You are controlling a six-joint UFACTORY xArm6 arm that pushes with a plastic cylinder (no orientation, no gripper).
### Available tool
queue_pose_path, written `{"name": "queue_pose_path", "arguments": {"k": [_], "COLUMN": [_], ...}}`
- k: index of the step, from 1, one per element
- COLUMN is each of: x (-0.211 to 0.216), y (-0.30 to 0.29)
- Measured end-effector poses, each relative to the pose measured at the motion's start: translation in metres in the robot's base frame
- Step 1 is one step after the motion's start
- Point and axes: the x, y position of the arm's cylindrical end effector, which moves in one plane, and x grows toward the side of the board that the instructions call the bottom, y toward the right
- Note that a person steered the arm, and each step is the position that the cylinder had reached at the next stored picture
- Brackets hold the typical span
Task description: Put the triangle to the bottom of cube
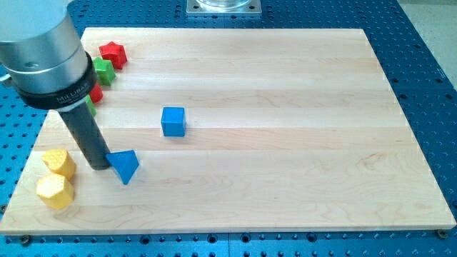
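A blue triangle lies on the wooden board, below and to the left of a blue cube. The dark rod comes down from the grey arm at the view's upper left. My tip rests on the board right against the triangle's left side. The cube stands apart, about a block's width above and to the right of the triangle.
Two yellow blocks lie at the board's lower left, left of my tip. A red star-like block, a green block and another red block sit at the upper left, partly hidden by the arm. The board's edge runs along the bottom.
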Motion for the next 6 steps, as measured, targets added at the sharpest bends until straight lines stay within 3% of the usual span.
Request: {"name": "queue_pose_path", "arguments": {"k": [2,3,4,6], "x": [0.032,0.035,0.017,0.005], "y": [-0.013,0.012,0.051,0.069]}}
